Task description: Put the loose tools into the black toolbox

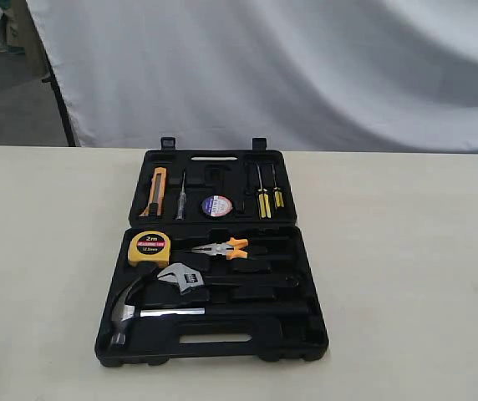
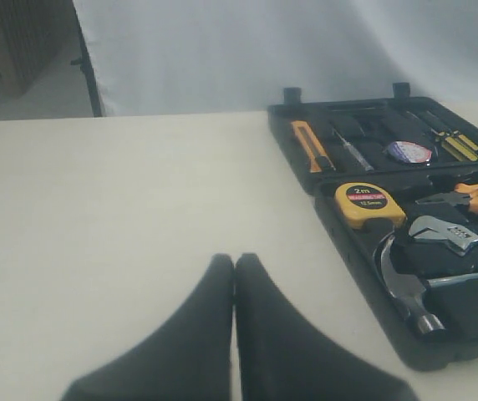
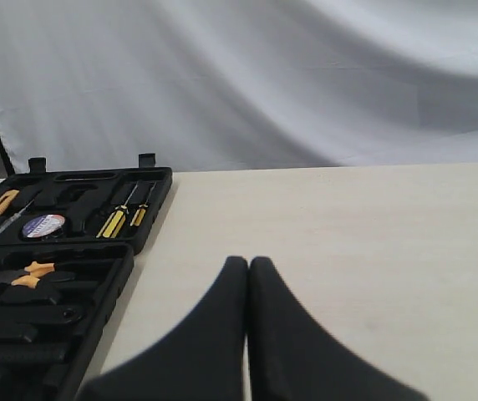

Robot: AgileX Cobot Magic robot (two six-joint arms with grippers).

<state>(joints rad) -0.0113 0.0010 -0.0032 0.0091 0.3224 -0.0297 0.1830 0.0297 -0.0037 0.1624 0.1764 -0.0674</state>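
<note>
The black toolbox (image 1: 222,355) lies open on the table, lid part at the back. In its front half rest the steel claw hammer (image 1: 124,316), its black handle running right, and the silver adjustable wrench (image 1: 182,277). The small tape roll (image 1: 216,205) with a red-white-blue label sits in the lid part. In the left wrist view my left gripper (image 2: 234,261) is shut and empty over bare table, left of the box, with the hammer (image 2: 406,288), wrench (image 2: 444,234) and tape roll (image 2: 409,152) visible. My right gripper (image 3: 248,263) is shut and empty, right of the box. Neither gripper shows in the exterior view.
A yellow tape measure (image 1: 149,247) and orange-handled pliers (image 1: 222,248) lie in the front half. An orange utility knife (image 1: 157,190) and yellow screwdrivers (image 1: 262,199) sit in the lid. A white cloth (image 1: 306,67) hangs behind the beige table (image 1: 38,267).
</note>
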